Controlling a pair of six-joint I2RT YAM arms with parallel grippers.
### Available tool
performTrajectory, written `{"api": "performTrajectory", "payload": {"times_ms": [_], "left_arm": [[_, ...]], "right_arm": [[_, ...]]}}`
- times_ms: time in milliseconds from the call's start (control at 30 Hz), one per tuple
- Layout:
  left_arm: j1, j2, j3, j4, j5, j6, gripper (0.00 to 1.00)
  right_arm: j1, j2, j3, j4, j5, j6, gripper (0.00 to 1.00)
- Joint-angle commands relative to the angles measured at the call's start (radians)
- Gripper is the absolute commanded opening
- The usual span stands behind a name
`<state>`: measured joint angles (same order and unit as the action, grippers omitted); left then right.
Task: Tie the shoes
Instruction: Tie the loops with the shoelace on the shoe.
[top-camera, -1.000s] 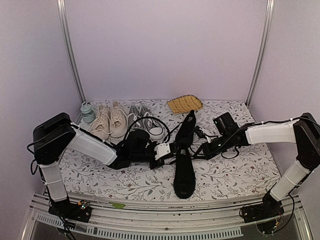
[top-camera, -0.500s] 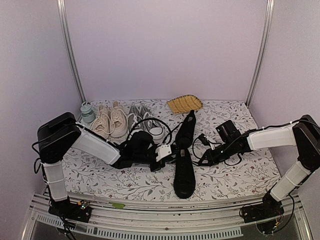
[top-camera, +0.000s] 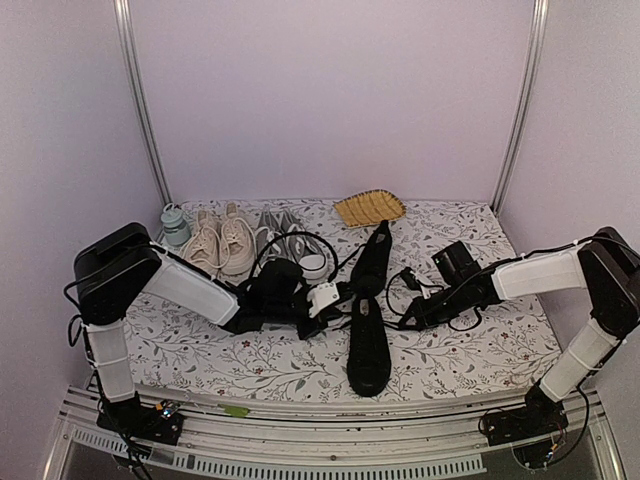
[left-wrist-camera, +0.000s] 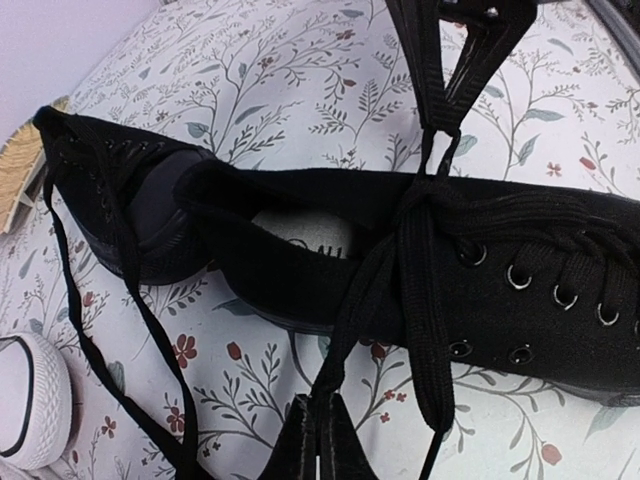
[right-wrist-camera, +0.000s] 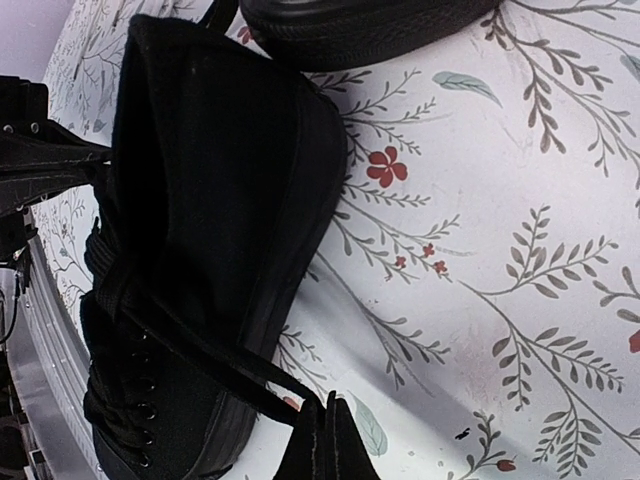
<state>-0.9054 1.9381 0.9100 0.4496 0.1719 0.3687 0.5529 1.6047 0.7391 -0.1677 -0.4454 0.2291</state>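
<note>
Two black shoes lie mid-table: the near shoe (top-camera: 368, 350) (left-wrist-camera: 480, 270) (right-wrist-camera: 200, 230) points toward the front edge, and the far shoe (top-camera: 376, 255) (left-wrist-camera: 130, 210) lies behind it. My left gripper (top-camera: 341, 297) (left-wrist-camera: 320, 408) sits just left of the near shoe, shut on a black lace (left-wrist-camera: 365, 290). My right gripper (top-camera: 402, 317) (right-wrist-camera: 330, 408) sits just right of the same shoe, shut on the other lace (right-wrist-camera: 200, 345). Both laces are drawn outward and cross in a tight knot (left-wrist-camera: 425, 190) over the shoe's tongue. A loose lace end (left-wrist-camera: 435, 350) hangs over the shoe's side.
At the back left stand a beige pair (top-camera: 220, 245), a grey pair with white toe caps (top-camera: 300, 252) (left-wrist-camera: 30, 400) and a small mint bottle (top-camera: 176, 225). A woven tray (top-camera: 369, 208) lies at the back centre. The far shoe's long lace (left-wrist-camera: 110, 330) trails over the cloth.
The right gripper has drawn its lace a little nearer and lower beside the shoe. The left gripper has barely shifted. Both stay shut on the laces.
</note>
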Motion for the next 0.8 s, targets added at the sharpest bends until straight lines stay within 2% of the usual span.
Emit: {"api": "performTrajectory", "payload": {"times_ms": [0, 200, 767], "left_arm": [[0.039, -0.007, -0.022, -0.061, -0.045, -0.037, 0.00], [0.040, -0.007, -0.033, -0.058, 0.004, -0.052, 0.00], [0.040, 0.007, -0.052, -0.060, 0.000, -0.059, 0.00]], "right_arm": [[-0.024, 0.019, -0.011, -0.015, 0.063, 0.013, 0.00], [-0.028, 0.034, -0.017, -0.010, 0.063, 0.016, 0.00], [-0.047, 0.047, -0.056, 0.024, 0.051, 0.036, 0.00]]}}
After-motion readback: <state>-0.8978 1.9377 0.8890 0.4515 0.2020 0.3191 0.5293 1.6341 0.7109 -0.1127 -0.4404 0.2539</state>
